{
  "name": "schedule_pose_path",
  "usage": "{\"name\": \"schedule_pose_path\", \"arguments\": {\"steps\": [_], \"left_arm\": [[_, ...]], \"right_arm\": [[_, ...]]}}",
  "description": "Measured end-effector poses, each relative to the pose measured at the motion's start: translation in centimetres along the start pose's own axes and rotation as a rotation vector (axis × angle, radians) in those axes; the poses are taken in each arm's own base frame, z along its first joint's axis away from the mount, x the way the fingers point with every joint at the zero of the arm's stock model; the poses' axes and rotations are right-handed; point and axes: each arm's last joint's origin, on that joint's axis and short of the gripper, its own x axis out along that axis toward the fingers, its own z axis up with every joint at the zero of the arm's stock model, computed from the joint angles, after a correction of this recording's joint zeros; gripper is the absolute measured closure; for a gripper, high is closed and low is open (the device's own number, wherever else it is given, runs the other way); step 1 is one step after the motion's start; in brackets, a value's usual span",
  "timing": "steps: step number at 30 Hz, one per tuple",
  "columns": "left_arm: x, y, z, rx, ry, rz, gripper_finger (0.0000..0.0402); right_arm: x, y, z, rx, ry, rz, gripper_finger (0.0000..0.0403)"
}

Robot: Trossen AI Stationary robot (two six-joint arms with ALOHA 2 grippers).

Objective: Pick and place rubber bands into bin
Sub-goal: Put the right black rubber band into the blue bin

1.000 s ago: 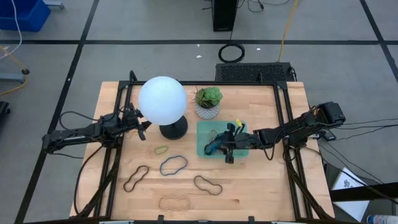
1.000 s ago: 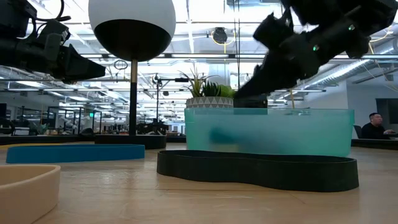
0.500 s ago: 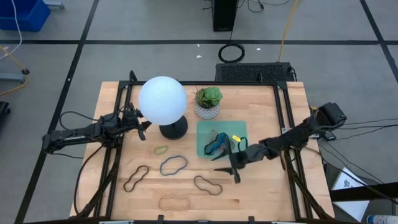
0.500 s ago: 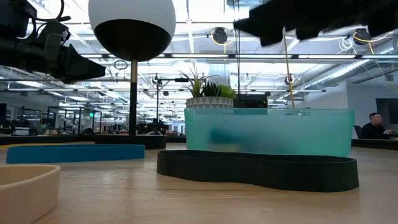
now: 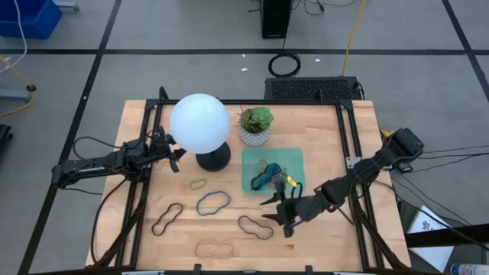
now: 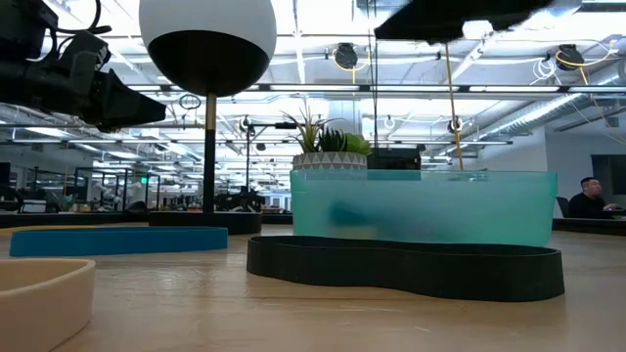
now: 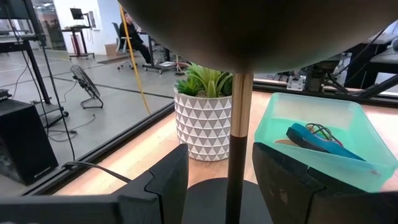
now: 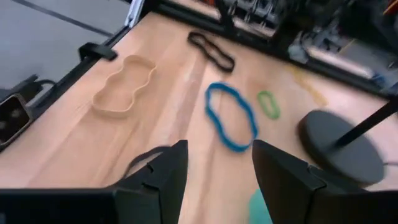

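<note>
Hovered the right gripper [image 5: 279, 217] part open and empty, just right of the black band [image 5: 255, 227]. Best lowered straight, straddling one strand. Left gripper [image 5: 177, 155] open, idle by the lamp [image 5: 200, 126].

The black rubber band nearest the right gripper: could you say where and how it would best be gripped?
Probably at its narrow waist, from straight above. The black rubber band lies flat on the table, peanut-shaped, so its two strands run closest there. The open right gripper hovers just beside it.
</note>
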Motion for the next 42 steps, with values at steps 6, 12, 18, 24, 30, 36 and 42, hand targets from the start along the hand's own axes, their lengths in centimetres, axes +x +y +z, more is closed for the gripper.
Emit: {"name": "schedule_pose_path", "arguments": {"steps": [6,12,18,24,30,36,42], "left_arm": [[0.0,0.0,0.0,0.015,0.000,0.000,0.0215],[0.0,0.0,0.0,0.036,0.000,-0.001,0.0215],[0.0,0.0,0.0,0.043,0.001,-0.002,0.0215],[0.0,0.0,0.0,0.048,0.001,-0.003,0.0215],[0.0,0.0,0.0,0.048,0.001,-0.006,0.0215],[0.0,0.0,0.0,0.064,0.001,-0.008,0.0215],[0.0,0.0,0.0,0.076,0.001,-0.008,0.0215]], "right_arm": [[1.8,2.0,-1.7,0.060,0.031,0.031,0.0230],[4.1,3.7,-3.4,0.160,0.122,0.125,0.0237],[6.3,5.2,-1.9,0.124,0.212,0.130,0.0253],[7.7,5.6,-2.5,0.153,0.329,0.102,0.0267],[8.2,5.3,-3.2,0.238,0.368,0.067,0.0276],[8.2,5.1,-3.4,0.235,0.383,0.033,0.0284],[8.2,4.6,-3.9,0.254,0.426,0.014,0.0289]]}}
